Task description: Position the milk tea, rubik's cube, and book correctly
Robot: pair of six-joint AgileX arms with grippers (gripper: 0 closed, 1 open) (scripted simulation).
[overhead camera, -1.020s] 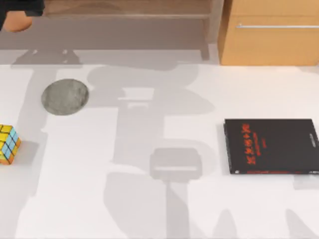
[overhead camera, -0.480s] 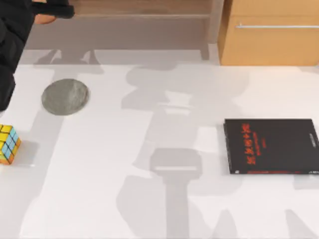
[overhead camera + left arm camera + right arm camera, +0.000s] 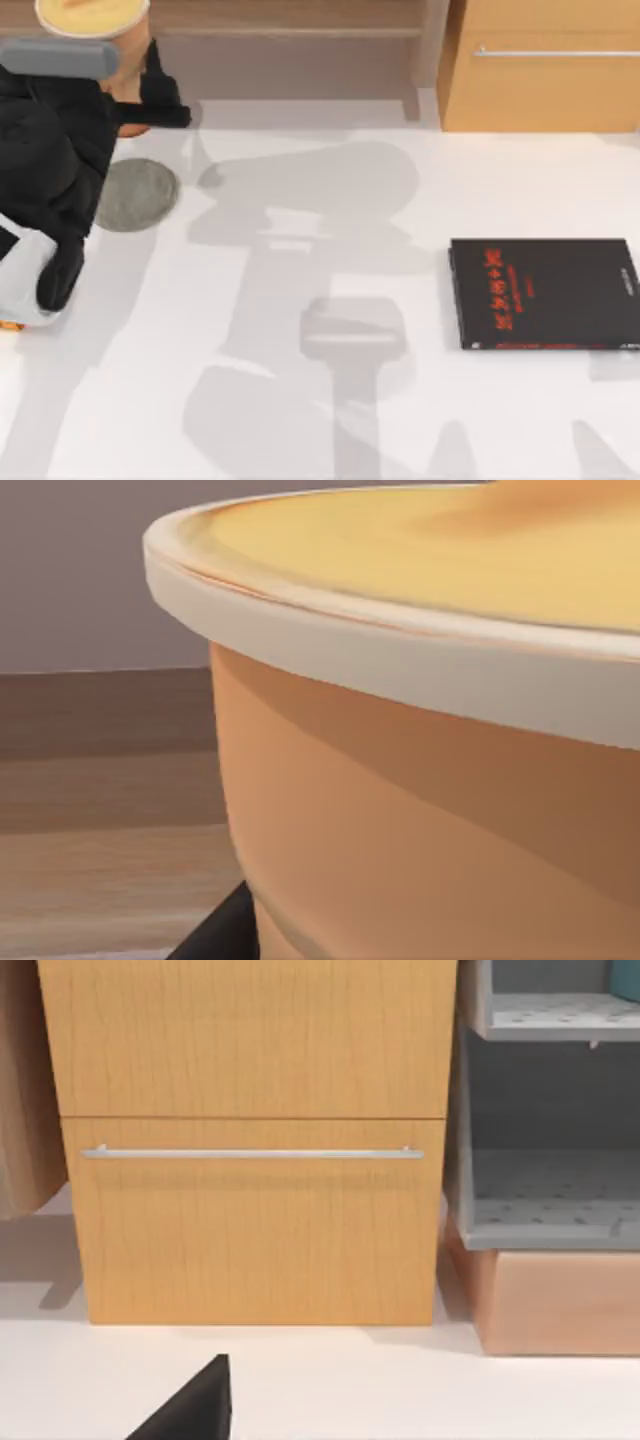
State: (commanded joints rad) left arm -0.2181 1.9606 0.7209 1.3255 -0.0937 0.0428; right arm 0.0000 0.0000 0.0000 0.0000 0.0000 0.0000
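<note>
The left gripper [image 3: 135, 105] has its dark fingers closed on the milk tea [image 3: 95, 30], held above the surface at about 10 o'clock in the top view, just beyond the grey disc [image 3: 140, 195]. The left wrist view shows the cup's orange wall [image 3: 420, 820] close up. This looks like the cup-placing step; next it needs lowering upright, probably onto the disc. I cannot tell whether the right gripper's fingers are wide or narrow.

Left end effector [image 3: 140, 95] around the milk tea [image 3: 95, 30], above the grey disc [image 3: 140, 193]; black book [image 3: 545, 293] far right.
</note>
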